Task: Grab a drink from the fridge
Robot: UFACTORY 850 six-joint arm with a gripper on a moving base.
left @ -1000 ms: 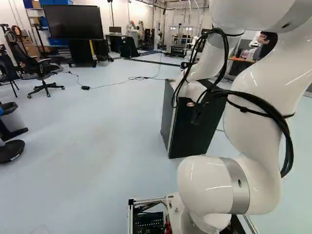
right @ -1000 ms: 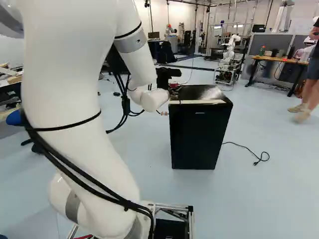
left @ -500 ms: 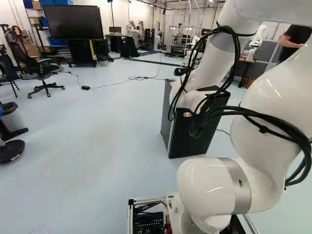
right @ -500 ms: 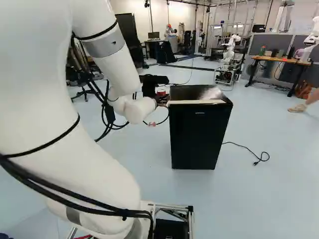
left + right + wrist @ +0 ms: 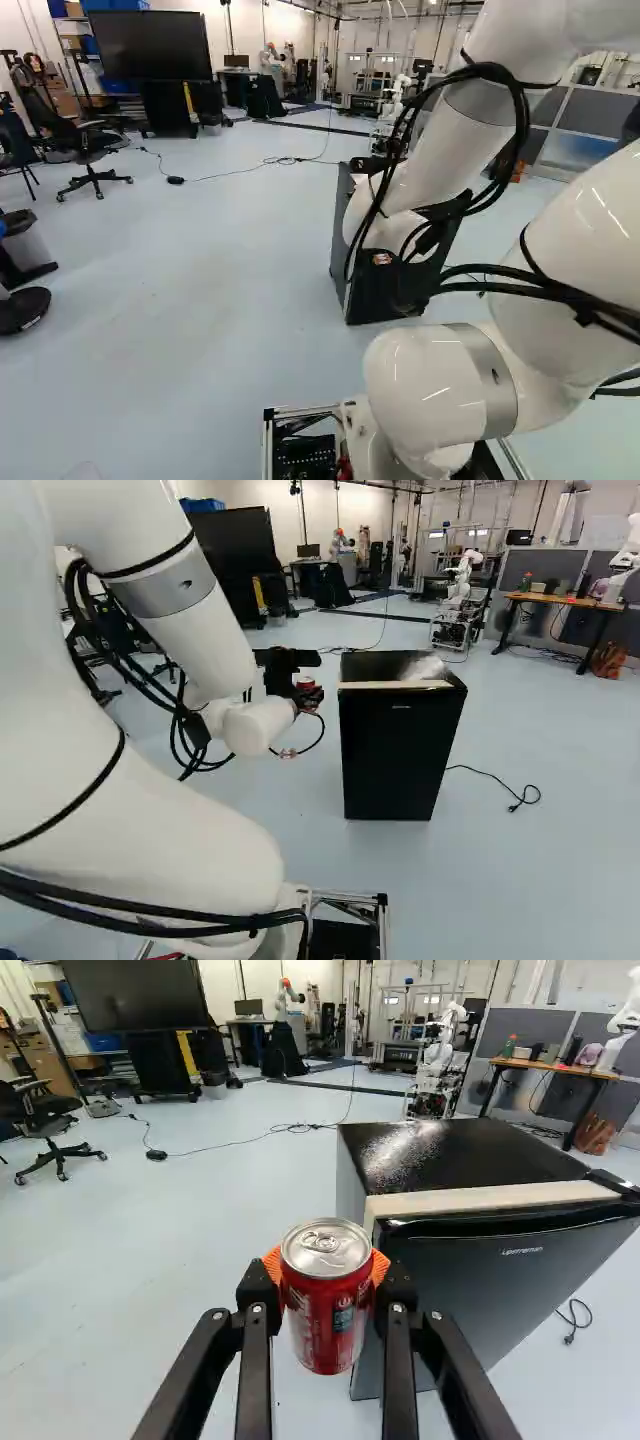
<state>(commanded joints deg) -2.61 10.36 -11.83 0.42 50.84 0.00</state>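
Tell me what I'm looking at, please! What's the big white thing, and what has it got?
The big white thing is a robot arm on a rolling base. Two pictures come from cameras on that base, behind the arm, one left and one right. The third comes from the arm's wrist, looking along its gripper, a sort of hand with two black fingers and orange pads. They hold a red drink can up in the air. The dark box on the pale floor is a small fridge.
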